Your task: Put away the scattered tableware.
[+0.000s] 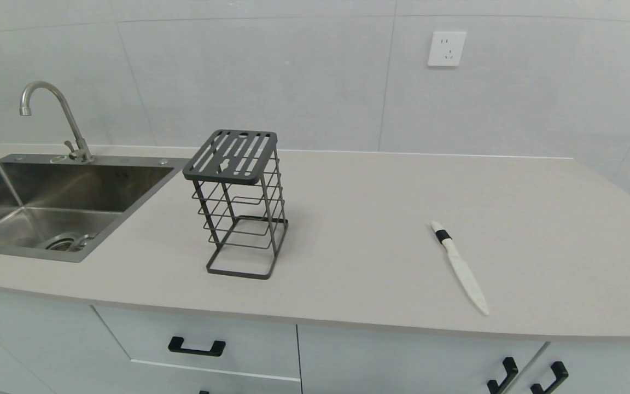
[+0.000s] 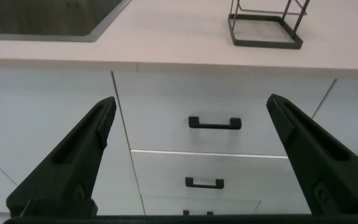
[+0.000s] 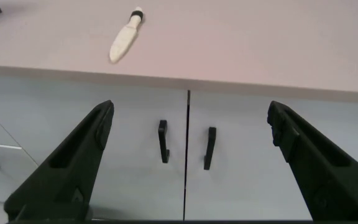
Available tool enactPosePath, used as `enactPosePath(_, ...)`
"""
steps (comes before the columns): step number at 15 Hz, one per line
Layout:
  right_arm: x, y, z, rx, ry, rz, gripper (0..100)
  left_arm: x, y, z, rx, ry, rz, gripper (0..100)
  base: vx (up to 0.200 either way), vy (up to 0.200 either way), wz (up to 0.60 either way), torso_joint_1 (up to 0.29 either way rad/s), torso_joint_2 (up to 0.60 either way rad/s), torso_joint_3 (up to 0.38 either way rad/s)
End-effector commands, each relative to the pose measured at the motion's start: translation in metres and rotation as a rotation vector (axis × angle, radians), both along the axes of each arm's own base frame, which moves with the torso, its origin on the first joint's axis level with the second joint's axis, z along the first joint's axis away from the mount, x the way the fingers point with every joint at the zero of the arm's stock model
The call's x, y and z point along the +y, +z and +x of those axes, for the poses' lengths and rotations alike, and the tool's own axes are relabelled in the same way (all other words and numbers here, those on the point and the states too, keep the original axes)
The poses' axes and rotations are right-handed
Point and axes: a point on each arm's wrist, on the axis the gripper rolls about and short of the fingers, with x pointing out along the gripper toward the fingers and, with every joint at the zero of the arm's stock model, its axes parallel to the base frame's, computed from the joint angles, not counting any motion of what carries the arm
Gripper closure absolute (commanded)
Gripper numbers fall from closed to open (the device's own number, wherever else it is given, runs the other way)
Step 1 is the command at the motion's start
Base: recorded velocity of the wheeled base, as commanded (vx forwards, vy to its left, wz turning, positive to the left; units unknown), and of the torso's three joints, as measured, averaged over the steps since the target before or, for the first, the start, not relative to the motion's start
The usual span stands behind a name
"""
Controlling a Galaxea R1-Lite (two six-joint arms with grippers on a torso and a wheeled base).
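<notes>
A white knife (image 1: 459,266) with a black band on its handle lies flat on the counter's right side, blade toward the front edge; the right wrist view has the knife (image 3: 126,41) too. A dark wire rack (image 1: 238,202) with a slotted top stands upright at mid-counter, and its base (image 2: 265,35) appears in the left wrist view. My left gripper (image 2: 191,115) is open, held low in front of the drawer fronts, below counter height. My right gripper (image 3: 191,118) is open too, facing the cabinet doors under the knife. Neither holds anything.
A steel sink (image 1: 47,202) with a curved faucet (image 1: 55,117) is set into the counter's left end. Drawers with black handles (image 2: 214,122) and cabinet doors (image 3: 185,146) run under the counter edge. A wall socket (image 1: 446,48) sits on the tiled wall.
</notes>
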Motion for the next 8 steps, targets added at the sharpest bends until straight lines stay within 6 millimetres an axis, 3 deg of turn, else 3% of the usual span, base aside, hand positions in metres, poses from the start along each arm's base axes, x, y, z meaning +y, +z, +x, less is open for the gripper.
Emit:
enactPosePath(1, 0.0, -0.0001, 0.0001, 0.002, 0.001, 0.0, 0, 0.0, 0.0, 0.0001, 0.001, 0.0, -0.001, 0, 0.0, 0.0, 0.0, 0.261, -0.52, -0.266)
enactPosePath(8, 0.0, -0.0001, 0.0001, 0.002, 0.001, 0.0, 0, 0.0, 0.0, 0.0001, 0.001, 0.0, -0.001, 0, 0.0, 0.0, 0.0, 0.272, -0.56, -0.278)
